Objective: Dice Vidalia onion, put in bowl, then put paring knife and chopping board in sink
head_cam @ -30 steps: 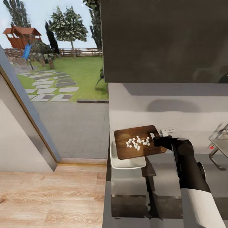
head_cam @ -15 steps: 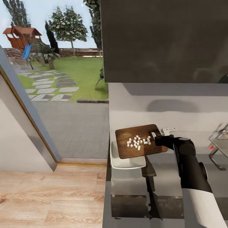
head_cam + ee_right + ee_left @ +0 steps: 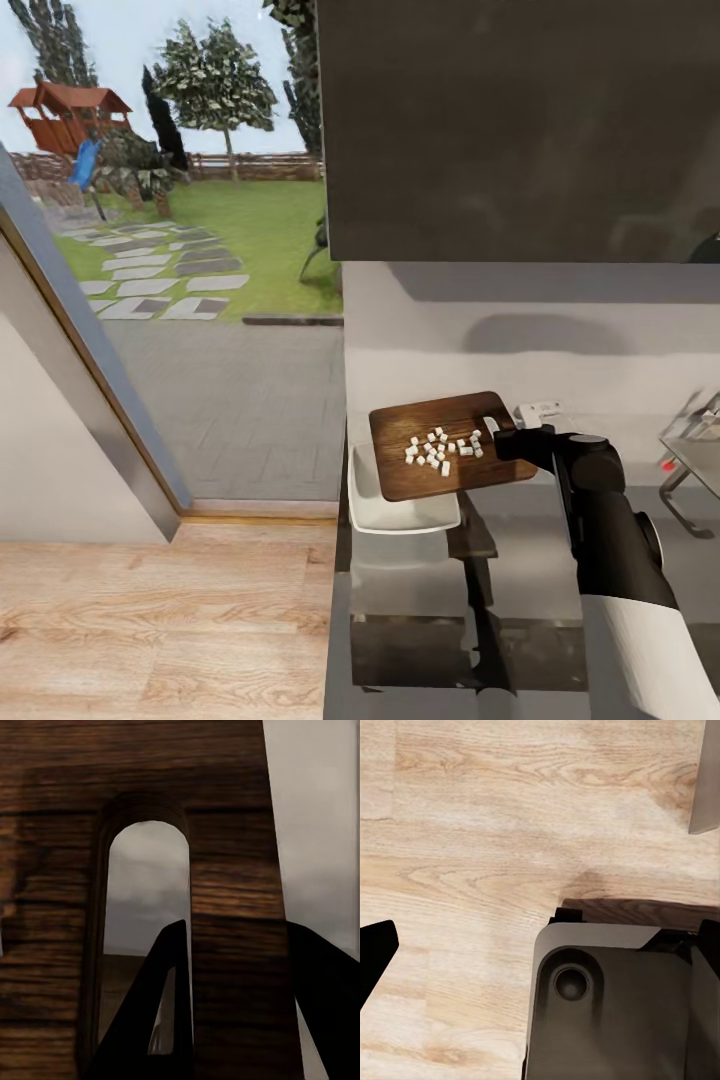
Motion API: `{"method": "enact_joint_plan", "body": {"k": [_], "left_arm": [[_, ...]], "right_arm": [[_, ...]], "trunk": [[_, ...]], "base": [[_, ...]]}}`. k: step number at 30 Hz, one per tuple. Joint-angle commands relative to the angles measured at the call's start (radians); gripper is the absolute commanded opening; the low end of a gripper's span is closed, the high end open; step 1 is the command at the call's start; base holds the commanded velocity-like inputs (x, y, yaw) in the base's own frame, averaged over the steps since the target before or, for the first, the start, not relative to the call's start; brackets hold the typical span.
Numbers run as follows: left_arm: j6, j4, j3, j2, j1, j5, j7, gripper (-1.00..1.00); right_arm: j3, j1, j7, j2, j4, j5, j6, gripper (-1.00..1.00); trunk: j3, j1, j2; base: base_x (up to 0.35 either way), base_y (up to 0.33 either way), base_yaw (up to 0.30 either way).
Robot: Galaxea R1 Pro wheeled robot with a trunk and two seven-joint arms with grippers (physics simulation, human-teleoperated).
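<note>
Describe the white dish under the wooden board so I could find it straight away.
Find the grey countertop below the dark cabinet; at its window-side end the right gripper holds a chopping board carrying white onion dice. The bowl sits under it: shallow, square, round-cornered, plain white.

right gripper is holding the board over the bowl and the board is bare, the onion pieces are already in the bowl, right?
Not quite. The right gripper does hold the board over the bowl, but the board is not bare: the head view shows the diced onion on top of it as small white cubes, and none in the part of the bowl that shows.
</note>
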Motion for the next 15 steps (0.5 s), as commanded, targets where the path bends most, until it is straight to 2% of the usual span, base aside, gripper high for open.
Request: {"method": "enact_joint_plan", "body": {"k": [1, 15], "left_arm": [[-0.007, 0.005, -0.009, -0.001, -0.002, 0.008, 0.001, 1.0], [-0.008, 0.005, -0.009, -0.001, -0.002, 0.008, 0.001, 1.0]], "right_arm": [[-0.001, -0.001, 0.011, 0.0, -0.001, 0.009, 0.003, -1.0], [0.002, -0.001, 0.011, -0.001, 0.0, 0.009, 0.003, -1.0]], "trunk": [[-0.002, 0.001, -0.002], [-0.002, 0.001, -0.002]], "base": [[0.0, 0.0, 0.0], [0.0, 0.0, 0.0]]}}
